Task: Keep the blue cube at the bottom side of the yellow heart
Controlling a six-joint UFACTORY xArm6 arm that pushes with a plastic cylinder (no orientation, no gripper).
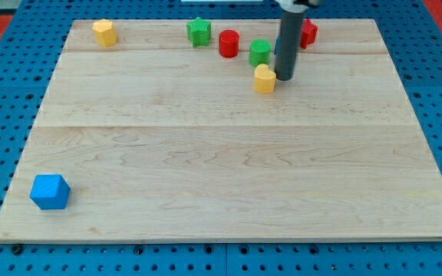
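The blue cube (pixel 50 192) sits near the board's bottom left corner. A small yellow block (pixel 264 78), which looks like the heart, lies in the upper middle of the board. My tip (pixel 284 77) is down on the board just right of this yellow block, touching it or nearly so. The blue cube is far from both, down and to the view's left.
A second yellow block (pixel 103 32), hexagon-like, sits at the top left. A green star (pixel 199 31), a red cylinder (pixel 229 43) and a green cylinder (pixel 260 52) stand near the top edge. A red block (pixel 308 32) is partly hidden behind the rod.
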